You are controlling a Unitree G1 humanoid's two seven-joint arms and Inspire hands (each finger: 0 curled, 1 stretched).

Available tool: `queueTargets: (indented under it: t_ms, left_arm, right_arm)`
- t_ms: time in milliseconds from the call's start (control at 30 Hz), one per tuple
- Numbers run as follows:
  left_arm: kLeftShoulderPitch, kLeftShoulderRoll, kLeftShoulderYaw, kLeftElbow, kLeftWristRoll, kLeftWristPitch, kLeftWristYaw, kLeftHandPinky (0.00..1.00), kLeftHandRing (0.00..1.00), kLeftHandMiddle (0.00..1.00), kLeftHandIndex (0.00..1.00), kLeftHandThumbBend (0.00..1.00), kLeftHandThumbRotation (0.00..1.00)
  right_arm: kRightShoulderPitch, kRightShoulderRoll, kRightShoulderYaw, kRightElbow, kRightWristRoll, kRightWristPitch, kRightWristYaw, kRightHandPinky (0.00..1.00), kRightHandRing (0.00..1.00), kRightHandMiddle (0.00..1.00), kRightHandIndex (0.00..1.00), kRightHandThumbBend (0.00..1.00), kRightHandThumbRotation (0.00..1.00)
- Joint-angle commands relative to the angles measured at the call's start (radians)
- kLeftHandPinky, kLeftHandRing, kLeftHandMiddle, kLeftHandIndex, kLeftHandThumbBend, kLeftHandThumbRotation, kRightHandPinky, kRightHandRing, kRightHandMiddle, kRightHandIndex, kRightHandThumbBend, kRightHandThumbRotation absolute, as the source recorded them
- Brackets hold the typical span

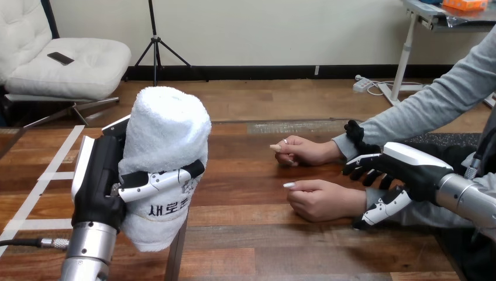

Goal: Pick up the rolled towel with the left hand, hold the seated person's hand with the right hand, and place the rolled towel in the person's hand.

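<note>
White-and-black fingers of the left hand [96,187] are clamped round the rolled towel [166,140]; towel upright in that grip, over the left part of the wooden table [245,234]. Right hand [409,170]: fingers open beside the person's wrist [360,199], thumb beneath. I don't read this as a grip, though the sleeve would hide any contact. Person's nearer hand [321,199] rests loosely curled on the table, well apart from the towel. Farther hand [307,151] lies just behind it.

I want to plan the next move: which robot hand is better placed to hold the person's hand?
Right. The right robot hand is by the wrist of the person's nearer hand; the left robot hand holds the towel.
</note>
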State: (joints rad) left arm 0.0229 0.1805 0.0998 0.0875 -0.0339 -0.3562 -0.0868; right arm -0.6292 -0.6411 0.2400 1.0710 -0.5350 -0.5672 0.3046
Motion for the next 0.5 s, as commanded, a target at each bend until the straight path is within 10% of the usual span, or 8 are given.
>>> queueTargets:
  t_ms: [0,467]
  left_arm:
    - [-0.041,-0.001,0.02,-0.023,-0.013,-0.026,0.005,0.29,0.33,0.38,0.4,0.59,0.0]
    - [-0.038,0.001,0.02,-0.023,-0.003,-0.026,0.011,0.29,0.33,0.38,0.4,0.6,0.0]
  right_arm:
    - [-0.105,-0.042,0.0,0.001,0.002,-0.009,-0.029,0.65,0.76,0.81,0.81,1.0,0.24]
    - [-0.12,-0.045,0.018,0.011,-0.014,-0.003,-0.019,0.65,0.76,0.81,0.8,1.0,0.26]
